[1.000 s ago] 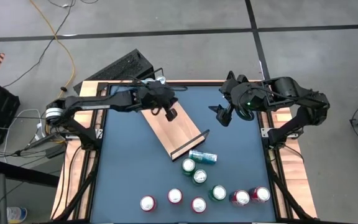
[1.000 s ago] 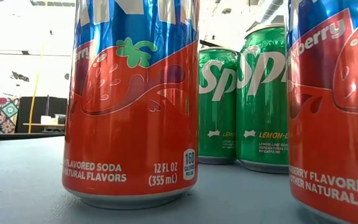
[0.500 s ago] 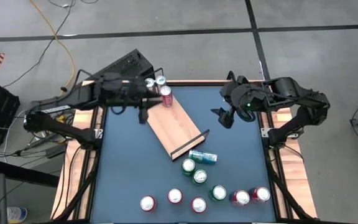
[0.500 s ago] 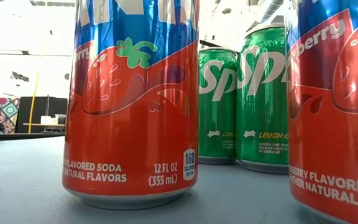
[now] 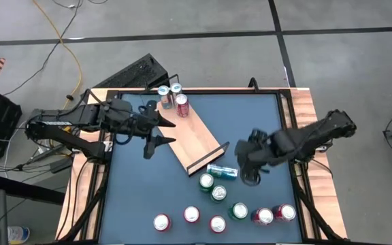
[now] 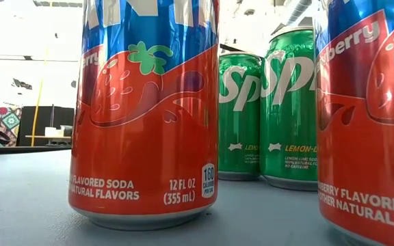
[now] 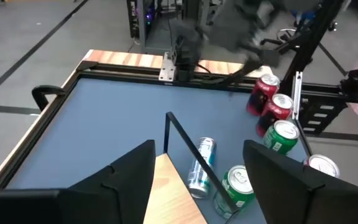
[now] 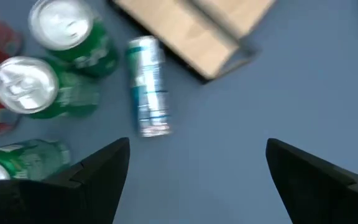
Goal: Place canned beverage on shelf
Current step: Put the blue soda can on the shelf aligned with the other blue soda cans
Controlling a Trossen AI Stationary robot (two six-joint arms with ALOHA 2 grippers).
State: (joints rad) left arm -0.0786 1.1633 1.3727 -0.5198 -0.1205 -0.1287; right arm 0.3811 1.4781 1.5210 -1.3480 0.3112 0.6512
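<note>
The shelf (image 5: 194, 139) lies slantwise on the blue table; its near end (image 7: 173, 202) carries a black rail (image 7: 185, 146). A red can (image 5: 182, 104) stands upright on its far end, with two more cans (image 5: 169, 90) just behind. A silver-teal can (image 5: 221, 171) lies on its side by the near rail, also seen in the right wrist view (image 8: 149, 84). My left gripper (image 5: 157, 136) is open, hovering over the shelf's left edge and touching nothing. My right gripper (image 5: 250, 175) is open above the table, just right of the lying can.
Upright green cans (image 5: 212, 188) and red cans (image 5: 274, 215) stand in a loose row toward the near edge, and they fill the low view (image 6: 146, 116). Bare blue tabletop (image 5: 141, 190) lies left of the shelf. A big black box (image 5: 138, 71) sits beyond the far edge.
My left gripper has drawn back from over the shelf toward the table's left edge, risen and opened; the red can on the shelf's far end now shows uncovered. My right gripper has come down from the far right toward the lying can, still open.
</note>
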